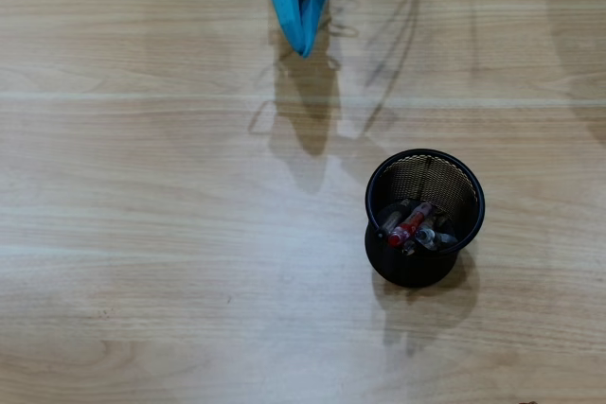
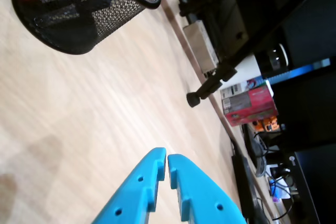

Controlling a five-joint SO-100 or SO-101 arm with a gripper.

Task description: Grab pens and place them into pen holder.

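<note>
A pale wooden table (image 1: 142,234) fills the overhead view, bare apart from the pen holder and the shadows the arm throws across it. On it, right of centre and towards the lower edge, stands the pen holder (image 1: 425,219), upright, its black mesh wall rising to a solid rim. The blue gripper (image 1: 303,44) enters from the top edge, well apart from the holder and pointing down at the boards; in the wrist view its two blue fingers (image 2: 152,169) lie pressed together with only a hairline slit between them and nothing held. The pens (image 1: 413,224) are inside the holder, leaning in a bundle against its lower wall (the red one (image 1: 411,222) is plainest; the others are hard to separate).
</note>
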